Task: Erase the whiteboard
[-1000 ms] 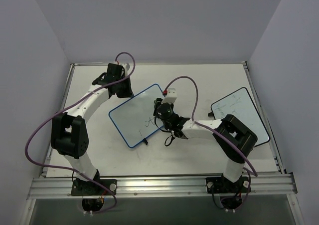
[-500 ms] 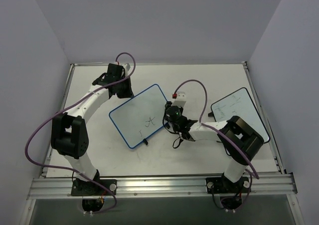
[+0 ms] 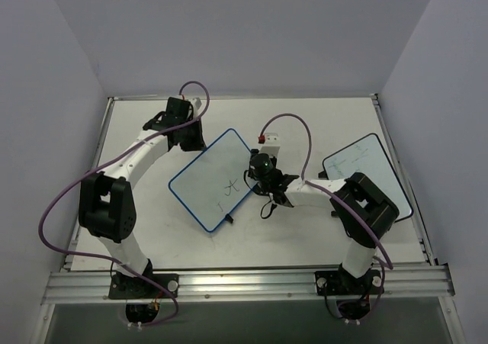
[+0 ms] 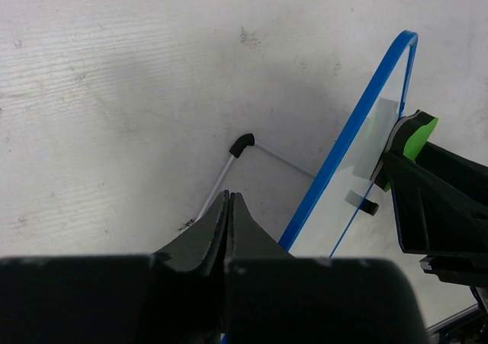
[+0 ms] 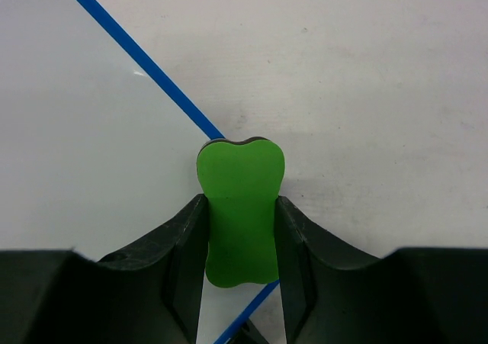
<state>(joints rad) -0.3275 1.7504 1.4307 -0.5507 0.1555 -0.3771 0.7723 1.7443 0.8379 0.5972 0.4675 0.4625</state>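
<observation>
The whiteboard point(image 3: 206, 178), blue-framed with black scribbles point(image 3: 229, 188), lies askew in the middle of the table. My right gripper point(image 3: 258, 168) is shut on a green eraser point(image 5: 240, 207), whose tip sits over the board's blue right edge point(image 5: 145, 63). My left gripper point(image 3: 192, 136) is at the board's far left edge. In the left wrist view its jaws point(image 4: 229, 197) are pressed together, with the blue frame point(image 4: 347, 138) and the wire stand with its black foot point(image 4: 242, 143) running in under them. The eraser also shows there point(image 4: 415, 134).
A second, black-framed white board point(image 3: 367, 175) lies at the table's right side, beside the right arm's elbow. Purple cables loop above both arms. Grey walls close in the table on three sides; a metal rail point(image 3: 244, 283) runs along the near edge.
My right gripper swept the eraser right off the board's face, then back up to its right edge. The board shifted and turned slightly. The scribbles remain. The left gripper barely moved.
</observation>
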